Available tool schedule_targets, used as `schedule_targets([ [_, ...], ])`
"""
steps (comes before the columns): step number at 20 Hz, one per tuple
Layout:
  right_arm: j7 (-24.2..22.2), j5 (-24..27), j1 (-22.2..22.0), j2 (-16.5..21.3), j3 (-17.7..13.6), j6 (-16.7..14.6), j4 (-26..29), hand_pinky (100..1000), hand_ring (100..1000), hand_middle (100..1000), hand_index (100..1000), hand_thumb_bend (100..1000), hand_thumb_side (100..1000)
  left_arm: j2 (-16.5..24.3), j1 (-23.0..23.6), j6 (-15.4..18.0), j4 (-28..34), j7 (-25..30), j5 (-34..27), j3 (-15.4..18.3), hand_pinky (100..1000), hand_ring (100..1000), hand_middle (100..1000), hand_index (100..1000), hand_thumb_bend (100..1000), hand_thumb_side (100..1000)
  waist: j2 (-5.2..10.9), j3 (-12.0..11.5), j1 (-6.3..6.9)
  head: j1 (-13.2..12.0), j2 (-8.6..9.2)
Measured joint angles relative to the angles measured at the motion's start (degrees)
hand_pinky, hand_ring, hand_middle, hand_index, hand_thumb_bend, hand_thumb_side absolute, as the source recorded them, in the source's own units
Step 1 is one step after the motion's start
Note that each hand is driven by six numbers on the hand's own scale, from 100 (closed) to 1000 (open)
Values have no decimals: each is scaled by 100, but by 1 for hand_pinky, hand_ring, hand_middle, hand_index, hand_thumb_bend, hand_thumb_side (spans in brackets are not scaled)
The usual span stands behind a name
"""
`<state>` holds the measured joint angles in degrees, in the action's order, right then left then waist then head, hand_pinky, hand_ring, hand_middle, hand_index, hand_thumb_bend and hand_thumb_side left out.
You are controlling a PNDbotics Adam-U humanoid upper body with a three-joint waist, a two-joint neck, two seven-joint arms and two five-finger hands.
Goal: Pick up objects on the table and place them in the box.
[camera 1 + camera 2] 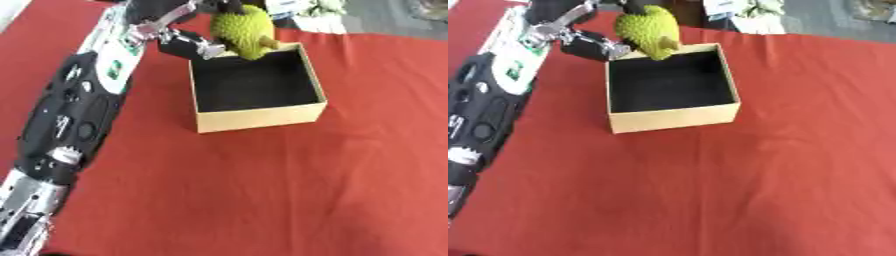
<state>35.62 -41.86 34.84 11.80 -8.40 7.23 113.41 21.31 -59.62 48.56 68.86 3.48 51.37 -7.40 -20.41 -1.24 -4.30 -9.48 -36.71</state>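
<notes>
A spiky yellow-green fruit [244, 31], like a toy durian, hangs over the far edge of an open cardboard box [262, 116] with a black inside. My left hand [194, 42] is shut on the fruit from the left and above, its fingers curled around the top and side. The left arm [83, 100] stretches in from the lower left along the red tablecloth. Nothing lies inside the box that I can see. My right hand shows in neither view.
The red cloth [289, 190] covers the table around the box. Pale items [306, 10] and a grey floor lie past the table's far edge at the top.
</notes>
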Motion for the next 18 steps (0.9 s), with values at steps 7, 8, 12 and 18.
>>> schedule_targets([
  [7,28,0,-4,0,-2,-18,0,730,860,554,525,100,622,-126,172,286,-102,127,494,-218,495,501,475,679,307,233,0,-26,28,64,0],
  [8,34,0,-5,0,-2,-23,0,730,860,554,525,100,622,-138,181,305,-100,149,559,-260,512,514,488,700,347,269,0,-29,30,67,0],
  [12,46,0,-6,0,-2,-36,0,730,859,554,525,100,622,-163,221,336,-94,291,831,-372,529,529,502,720,374,295,0,-32,34,73,0],
  [18,50,0,-8,0,-2,-39,0,728,860,552,523,100,620,-164,256,309,-103,433,1073,-341,806,863,865,972,550,763,0,-38,39,92,0],
])
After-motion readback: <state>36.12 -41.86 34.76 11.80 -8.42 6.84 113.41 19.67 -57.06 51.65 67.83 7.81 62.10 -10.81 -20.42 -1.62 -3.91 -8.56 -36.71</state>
